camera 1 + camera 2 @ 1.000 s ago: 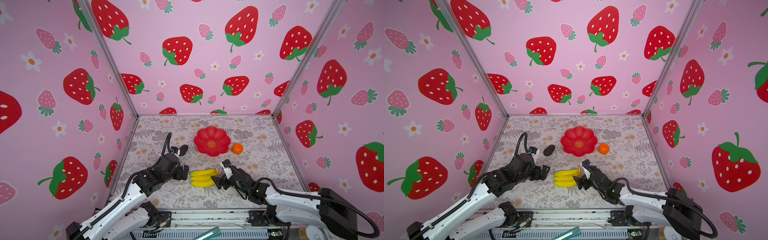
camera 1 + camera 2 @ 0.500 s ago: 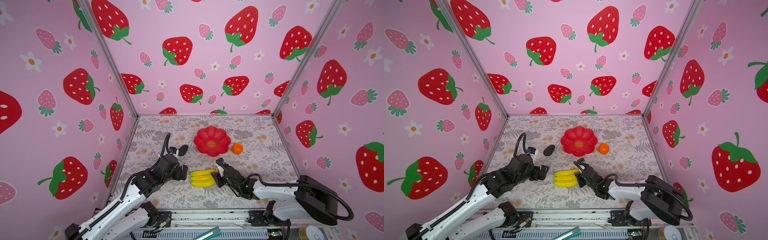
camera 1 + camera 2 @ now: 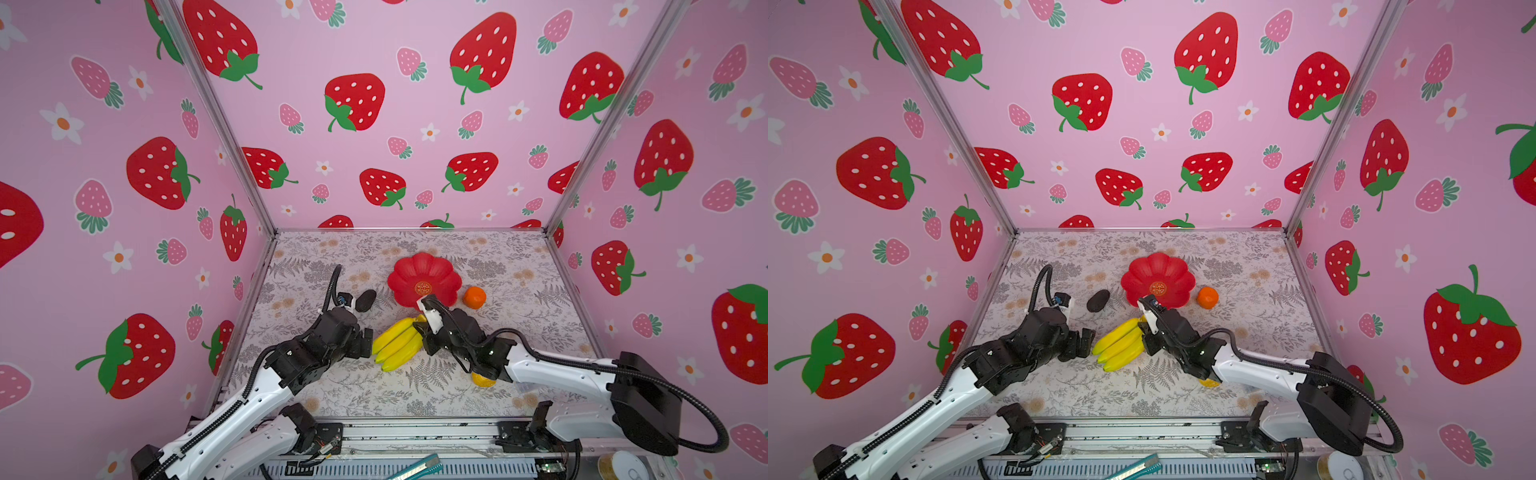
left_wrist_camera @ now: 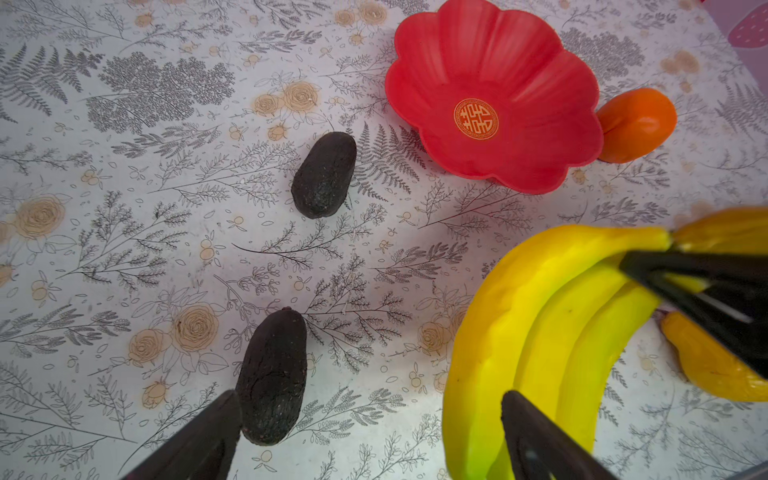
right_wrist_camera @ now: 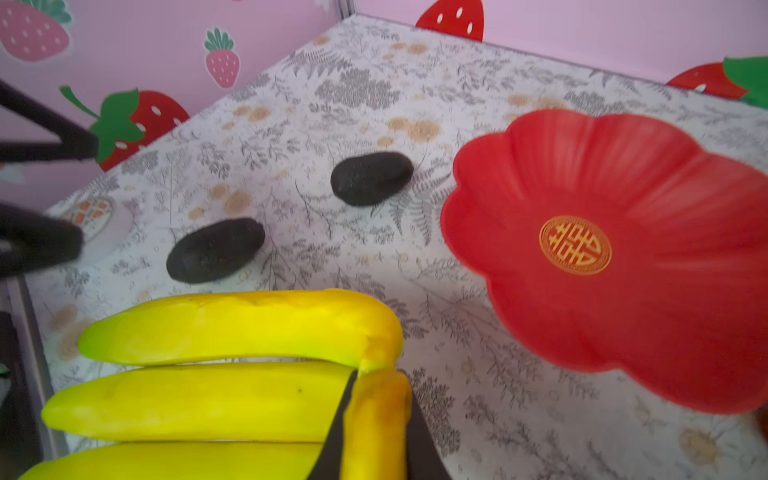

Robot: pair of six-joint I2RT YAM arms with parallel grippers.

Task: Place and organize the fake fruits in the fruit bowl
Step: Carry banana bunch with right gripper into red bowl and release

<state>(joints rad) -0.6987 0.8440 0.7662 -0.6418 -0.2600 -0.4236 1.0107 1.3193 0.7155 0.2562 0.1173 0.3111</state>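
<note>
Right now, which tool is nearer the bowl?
Right. The right tool is shut on the bananas at their stem, just short of the bowl's near rim. The left tool stands open by the bananas' tips, farther from the bowl.

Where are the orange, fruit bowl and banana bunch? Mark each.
orange [image 3: 474, 297], a top view, centre of its skin.
fruit bowl [image 4: 498, 54], left wrist view, bare petal wall.
banana bunch [image 5: 232, 324], right wrist view, one banana's middle.

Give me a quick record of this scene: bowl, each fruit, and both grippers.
Fruit bowl: empty
Banana bunch: held at stem
Orange: on table beside bowl
Avocados: two, on table, ungripped
Pear-shaped fruit: partly hidden under right arm
Left gripper: fingers open, empty
Right gripper: fingers shut on banana bunch stem
</note>
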